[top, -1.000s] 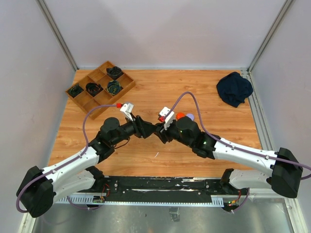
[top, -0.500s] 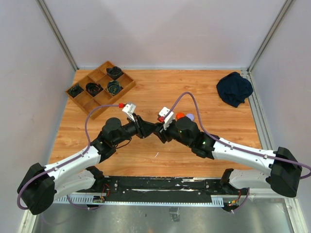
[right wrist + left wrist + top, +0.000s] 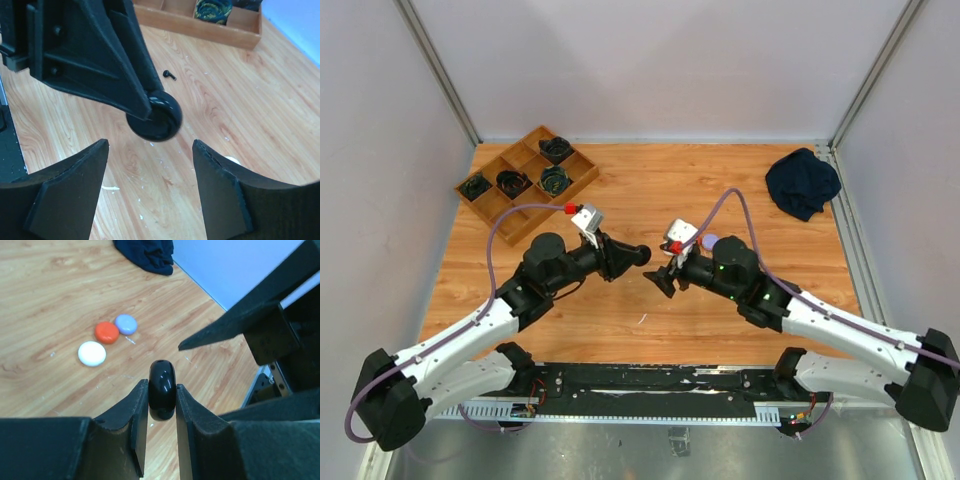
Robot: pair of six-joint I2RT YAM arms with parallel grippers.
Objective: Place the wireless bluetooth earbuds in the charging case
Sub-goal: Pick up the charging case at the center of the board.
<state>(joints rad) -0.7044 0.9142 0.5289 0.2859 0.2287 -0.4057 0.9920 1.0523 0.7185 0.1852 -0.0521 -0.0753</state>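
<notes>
Once the right claw [image 3: 150,150] had let go and pulled back with its jaws spread, the left claw [image 3: 162,384] alone pinched the black charging case [image 3: 162,397] on its edge. Not yet put in, a tiny dark earbud [image 3: 169,75] lay on the table [image 3: 260,100] beyond the case.

Glossy black plastic case [image 3: 162,385]; matt wood-grain table [image 3: 50,300].
</notes>
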